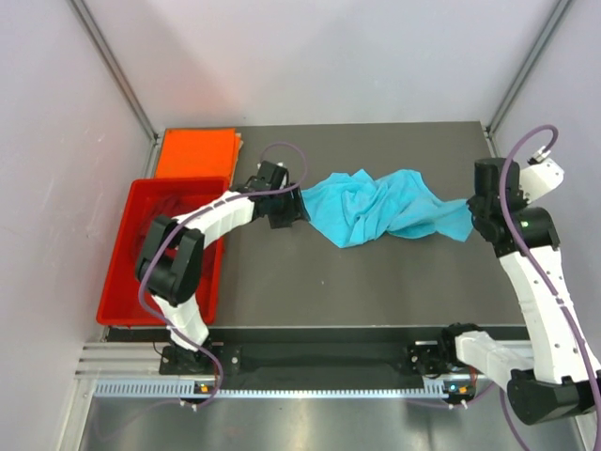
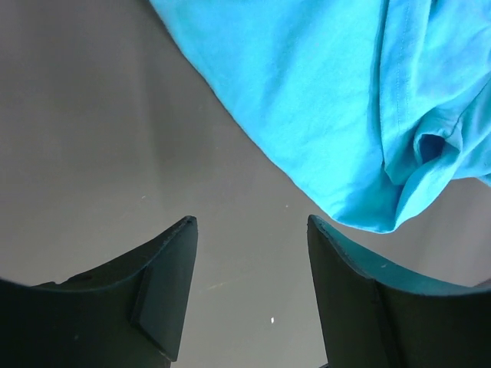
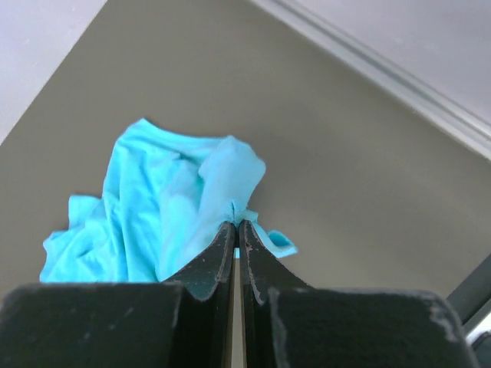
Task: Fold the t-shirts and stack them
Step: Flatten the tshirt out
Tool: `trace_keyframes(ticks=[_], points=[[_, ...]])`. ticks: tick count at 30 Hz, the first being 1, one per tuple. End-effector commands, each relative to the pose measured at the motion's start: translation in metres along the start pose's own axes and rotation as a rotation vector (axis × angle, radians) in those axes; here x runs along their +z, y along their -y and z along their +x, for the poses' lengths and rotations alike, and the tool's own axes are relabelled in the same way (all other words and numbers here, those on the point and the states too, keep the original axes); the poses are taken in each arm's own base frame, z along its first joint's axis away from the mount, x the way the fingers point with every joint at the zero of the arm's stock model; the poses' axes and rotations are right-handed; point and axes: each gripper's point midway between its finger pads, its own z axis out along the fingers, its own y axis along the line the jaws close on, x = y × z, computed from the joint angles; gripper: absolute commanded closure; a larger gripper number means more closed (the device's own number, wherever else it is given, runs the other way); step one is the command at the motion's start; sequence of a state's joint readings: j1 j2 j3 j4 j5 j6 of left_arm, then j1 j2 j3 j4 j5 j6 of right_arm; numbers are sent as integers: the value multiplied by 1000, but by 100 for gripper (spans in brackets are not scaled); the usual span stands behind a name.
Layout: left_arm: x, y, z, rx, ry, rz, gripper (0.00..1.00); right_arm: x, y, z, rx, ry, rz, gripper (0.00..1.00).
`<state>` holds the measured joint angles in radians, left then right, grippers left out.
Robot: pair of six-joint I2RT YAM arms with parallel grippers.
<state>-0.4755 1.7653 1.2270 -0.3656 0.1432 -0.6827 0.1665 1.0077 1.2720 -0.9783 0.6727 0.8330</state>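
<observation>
Turquoise t-shirt [image 1: 380,209]: crumpled and twisted lengthwise across the middle of the table [image 1: 376,301], not spread flat, no fold made yet.

Right gripper [image 3: 236,224]: fingers pressed together at the shirt's right end. The wrist view shows only a thin peak of cloth caught at the very tips.

Left gripper [image 2: 251,222]: fingers spread over bare table at the shirt's left end. The cloth edge lies just ahead of the tips, with nothing between them.

Risks (judgement):
- The right pinch is shallow, so a lift or pull could slide the hem out.
- If the left gripper closes where it stands, it may grab nothing, or only one layer.
- Pulling the two ends apart with the twist in place could rope the shirt tighter instead of opening it.

Orange t-shirt [image 1: 195,153]: folded flat at the far-left corner of the table, just behind the tray.

Red tray [image 1: 120,246]: sits at the left edge. Some dark red cloth is seen in it, though the left arm hides part of its floor. This maroon cloth appears only in the top view.
</observation>
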Motion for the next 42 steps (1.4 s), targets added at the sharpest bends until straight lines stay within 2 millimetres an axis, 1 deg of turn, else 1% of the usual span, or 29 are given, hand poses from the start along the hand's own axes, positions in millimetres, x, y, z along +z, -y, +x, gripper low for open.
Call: trace_keyframes(ticks=[1,3,4,6,7,8,9,10,11,13,15,16,18,19,23,25,27,29,30,31,35,36,37,42], points=[[8,31,-10,-29,6,134,36,-19,17,-39,20,125,24,100],[14,42,-5,-27,-3,181,36,-19,15,-35,12,116,6,100],[15,50,1,-19,-16,200,36,-17,15,-26,4,94,-9,100],[23,56,11,-18,-52,223,35,-14,14,-20,0,82,-27,100],[27,56,14,-28,-62,220,34,-12,16,-13,-9,69,-30,100],[33,51,17,-34,-74,201,33,-11,16,-11,-15,67,-32,100],[36,42,20,-43,-84,157,32,-10,17,-9,-20,66,-28,100],[38,35,11,-33,-50,114,32,-9,19,-6,-26,62,-29,100],[41,28,9,-32,-48,79,32,-9,19,-6,-30,61,-29,100],[40,15,-2,-38,-28,11,32,-9,21,-5,-34,60,-28,100],[40,7,-10,-48,-9,-18,32,-8,22,-5,-34,64,-28,100],[41,2,-15,-49,10,-35,31,-8,22,-2,-36,60,-31,100],[44,-4,-19,-51,23,-55,31,-5,21,1,-40,54,-37,100],[48,-8,-18,-52,15,-68,31,-2,22,6,-50,42,-34,100],[58,-16,-23,-43,19,-92,30,3,26,19,-69,14,-20,100],[60,-14,-28,-24,35,-79,30,4,27,23,-70,3,-26,100],[61,-12,-36,-7,63,-68,30,4,28,24,-72,4,-24,100],[65,-15,-39,0,74,-85,30,5,28,26,-78,-4,-27,100],[64,-19,-45,-2,85,-105,30,5,28,27,-76,-5,-29,100],[68,-24,-45,-7,80,-119,31,5,27,28,-77,-11,-34,100],[72,-35,-55,-45,99,-133,33,6,23,33,-72,-26,-57,100],[71,-38,-60,-54,109,-137,33,7,24,35,-72,-30,-56,100],[71,-45,-65,-55,131,-172,34,7,23,36,-71,-33,-61,100],[59,-56,-86,-78,215,-230,35,8,22,40,-64,-41,-71,100]])
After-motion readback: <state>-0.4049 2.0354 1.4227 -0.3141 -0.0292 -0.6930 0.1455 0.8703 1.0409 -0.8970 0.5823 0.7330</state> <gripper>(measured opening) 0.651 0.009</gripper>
